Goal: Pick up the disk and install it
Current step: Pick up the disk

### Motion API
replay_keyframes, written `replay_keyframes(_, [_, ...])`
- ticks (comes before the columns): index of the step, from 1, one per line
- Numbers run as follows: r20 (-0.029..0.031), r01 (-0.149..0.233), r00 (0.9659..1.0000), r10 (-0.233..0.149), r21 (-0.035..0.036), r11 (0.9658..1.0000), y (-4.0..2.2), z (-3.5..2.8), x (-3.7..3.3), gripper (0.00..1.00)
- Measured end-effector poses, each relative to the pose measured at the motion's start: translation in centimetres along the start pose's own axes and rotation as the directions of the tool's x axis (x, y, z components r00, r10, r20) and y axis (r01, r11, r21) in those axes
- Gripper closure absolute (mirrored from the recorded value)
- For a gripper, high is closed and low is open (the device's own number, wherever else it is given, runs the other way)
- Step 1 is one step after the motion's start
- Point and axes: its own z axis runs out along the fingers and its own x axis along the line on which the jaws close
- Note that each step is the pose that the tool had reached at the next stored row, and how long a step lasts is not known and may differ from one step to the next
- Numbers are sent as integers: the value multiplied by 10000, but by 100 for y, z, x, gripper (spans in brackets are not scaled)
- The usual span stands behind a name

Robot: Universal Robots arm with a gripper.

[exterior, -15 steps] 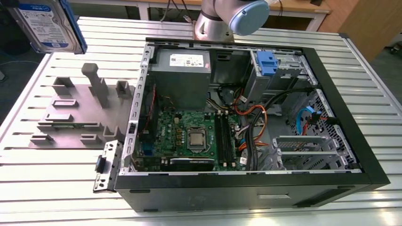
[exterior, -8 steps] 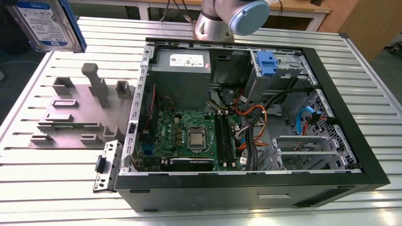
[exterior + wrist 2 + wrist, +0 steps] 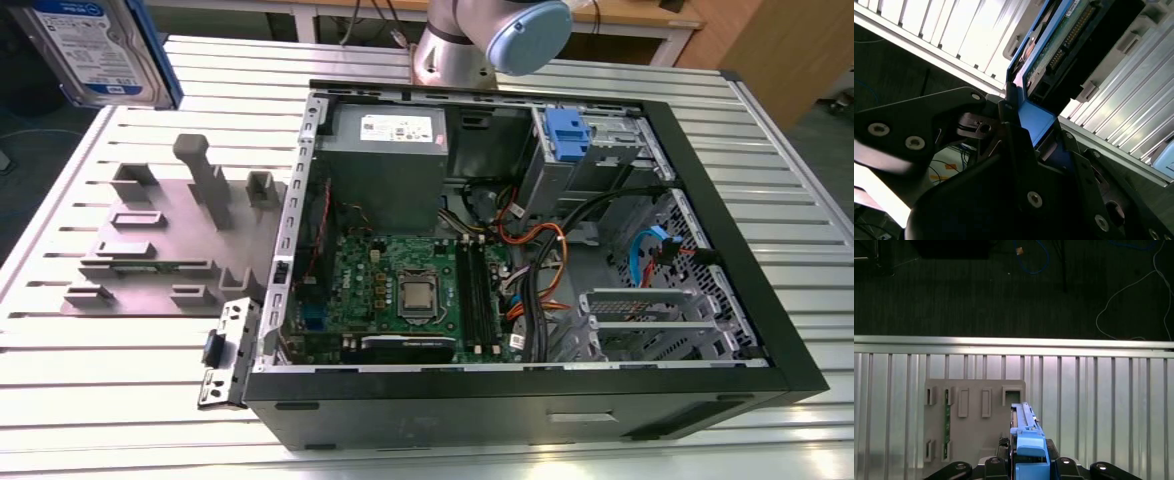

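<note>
Big ribbed aluminium tabletop (image 3: 120,400), slats running across. The open black case (image 3: 534,405) takes up the exterior view's right, lying on its side. Inside it, a grey power box (image 3: 387,160) sits at the far end, with a green board (image 3: 400,290) nearer us. Orange and black cables (image 3: 534,240) tangle across the middle, between the board and the metal drive cage (image 3: 641,310). A blue caddy (image 3: 567,135) stands in the far bay. The arm (image 3: 501,35) rises behind the case.

On the exterior view's left lies a flat grey plate (image 3: 147,250), matte, studded with blocky posts and slots.

The disk (image 3: 94,50) is up off the tabletop, at the far left of the exterior view, label facing us. In the first wrist view it hangs edge-on over that grey plate. In the second wrist view the black hand (image 3: 1024,120) is clamped tight on the disk's blue end tab, with the disk's green circuit side and connector pins showing.
</note>
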Motion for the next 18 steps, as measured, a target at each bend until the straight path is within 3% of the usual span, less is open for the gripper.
replay_keyframes(18, [-10, -1, 10000, 1, 0, 10000, 3, -139, -6, 64])
